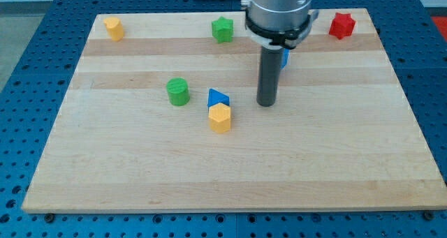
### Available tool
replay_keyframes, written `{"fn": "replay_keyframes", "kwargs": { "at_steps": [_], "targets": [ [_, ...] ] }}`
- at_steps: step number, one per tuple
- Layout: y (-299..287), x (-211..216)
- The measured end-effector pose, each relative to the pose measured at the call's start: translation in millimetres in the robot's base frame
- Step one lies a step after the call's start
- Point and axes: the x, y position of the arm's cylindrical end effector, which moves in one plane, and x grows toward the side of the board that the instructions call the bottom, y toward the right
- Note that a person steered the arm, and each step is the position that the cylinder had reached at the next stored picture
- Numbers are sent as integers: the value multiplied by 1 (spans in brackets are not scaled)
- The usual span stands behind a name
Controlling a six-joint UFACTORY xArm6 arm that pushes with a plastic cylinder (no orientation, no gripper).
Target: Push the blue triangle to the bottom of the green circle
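The blue triangle (218,98) lies near the board's middle, touching the yellow hexagon (220,117) just below it. The green circle (178,91) stands to the triangle's left, a short gap away. My tip (266,103) rests on the board to the right of the blue triangle, apart from it by about a block's width.
A green star (223,29) sits at the view's top centre, a yellow cylinder (114,28) at the top left, a red star (341,25) at the top right. A second blue block (285,57) is mostly hidden behind the rod. The wooden board (140,175) has edges all round.
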Motion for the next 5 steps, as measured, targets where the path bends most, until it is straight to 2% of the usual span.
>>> {"fn": "replay_keyframes", "kwargs": {
  "at_steps": [2, 5],
  "targets": [
    [-40, 1],
    [-58, 26]
  ]
}}
